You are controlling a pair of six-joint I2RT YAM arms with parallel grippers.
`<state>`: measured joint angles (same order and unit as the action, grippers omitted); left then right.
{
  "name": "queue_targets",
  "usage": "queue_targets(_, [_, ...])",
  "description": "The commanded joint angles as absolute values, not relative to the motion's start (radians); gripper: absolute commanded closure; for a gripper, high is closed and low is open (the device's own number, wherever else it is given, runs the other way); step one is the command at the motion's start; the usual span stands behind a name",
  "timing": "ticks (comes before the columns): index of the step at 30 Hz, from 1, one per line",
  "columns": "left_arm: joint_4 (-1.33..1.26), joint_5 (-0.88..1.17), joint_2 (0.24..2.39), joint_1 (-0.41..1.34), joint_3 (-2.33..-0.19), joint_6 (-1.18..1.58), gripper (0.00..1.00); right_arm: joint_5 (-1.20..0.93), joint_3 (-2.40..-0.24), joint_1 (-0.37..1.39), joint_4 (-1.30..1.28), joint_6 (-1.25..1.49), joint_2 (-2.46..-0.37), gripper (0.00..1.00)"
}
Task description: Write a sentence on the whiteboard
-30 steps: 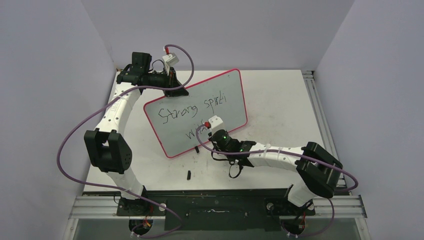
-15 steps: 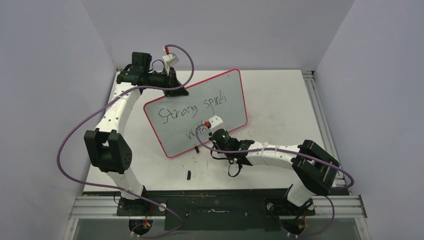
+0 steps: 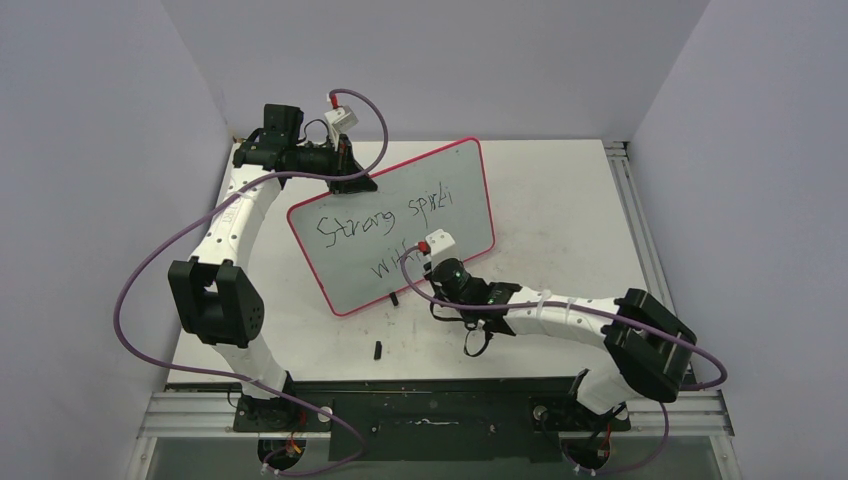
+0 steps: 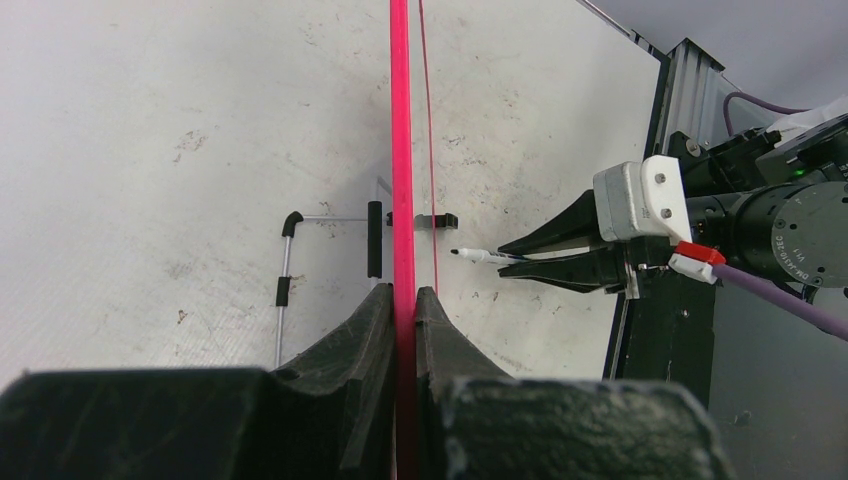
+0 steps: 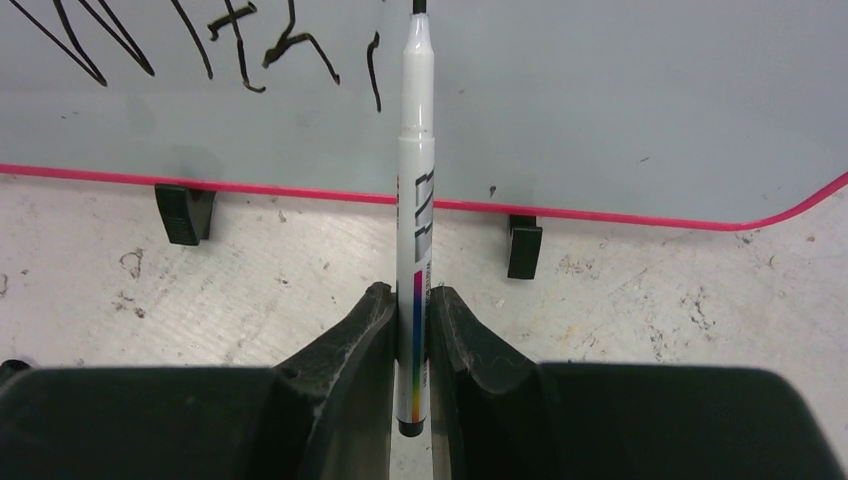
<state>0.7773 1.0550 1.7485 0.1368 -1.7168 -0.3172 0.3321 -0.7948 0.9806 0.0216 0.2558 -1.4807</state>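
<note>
The whiteboard (image 3: 455,165), pale and glossy with rounded corners and a thin pink-red rim, stands on small black feet (image 5: 185,213), set askew on the tabletop (image 3: 560,200). The sentence (image 3: 385,222) runs in thin black script over 2 lines: "Strong spirit" above, an unfinished "withi" below.

A small black piece (image 3: 378,349) lies on the scuffed white tabletop (image 3: 560,200).

Propped on white table (image 3: 560,200): whiteboard (image 3: 455,180) bearing two lines of black writing (image 3: 385,218). Held by far edge by left gripper (image 3: 358,183). At second line's end, right gripper (image 3: 415,262). Nearer, small black piece (image 3: 378,349).
</note>
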Motion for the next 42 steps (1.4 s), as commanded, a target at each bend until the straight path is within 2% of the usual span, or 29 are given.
queue_targets(1, [0.893, 1.062, 1.759, 0.161, -1.675, -0.336, 1.0, 0.343, -0.773, 0.974, 0.04, 0.276, -1.486, 0.95])
queue_targets(24, [0.893, 1.063, 1.759, 0.159, -1.675, -0.336, 1.0, 0.304, -0.763, 0.96, 0.067, 0.284, -1.576, 0.95])
queue_targets(42, [0.893, 1.065, 1.759, 0.158, -1.677, -0.336, 1.0, 0.356, -0.753, 0.982, 0.045, 0.298, -1.496, 0.95])
